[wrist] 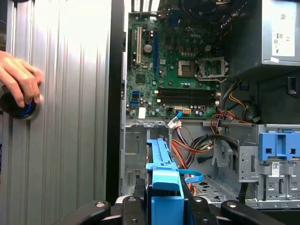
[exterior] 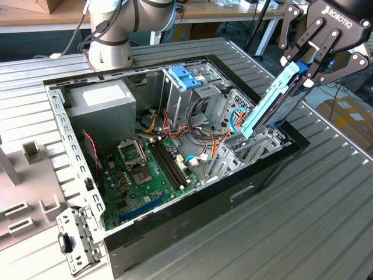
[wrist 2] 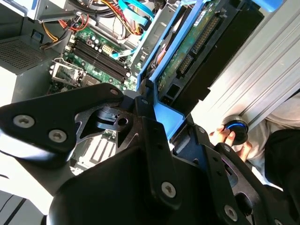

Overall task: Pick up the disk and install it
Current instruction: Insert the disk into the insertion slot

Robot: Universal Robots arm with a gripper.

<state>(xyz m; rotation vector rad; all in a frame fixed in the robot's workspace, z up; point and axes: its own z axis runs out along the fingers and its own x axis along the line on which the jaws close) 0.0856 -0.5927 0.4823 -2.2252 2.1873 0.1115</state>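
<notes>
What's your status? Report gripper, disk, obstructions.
Gripper shut on disk. Disk tilted, lower end at drive cage. Cables close beside it; a hand rests outside the case.

One robot arm (exterior: 111, 35), upper left of the exterior view. One gripper (exterior: 303, 70), upper right. One disk (exterior: 271, 102) in a light blue carrier, right of centre. One open computer case (exterior: 192, 224), middle of the frame. Inside it: one green motherboard (exterior: 145, 181), one CPU socket (exterior: 129, 153), one grey power supply (exterior: 99, 102), and one blue-latched bracket (exterior: 185, 77) at upper centre. One loose metal bracket (exterior: 76, 245), lower left corner. One ribbed metal table (exterior: 326, 221). In the first wrist view, one hand (wrist: 18, 79) and one round black knob (wrist: 14, 108) with a blue ring.
</notes>
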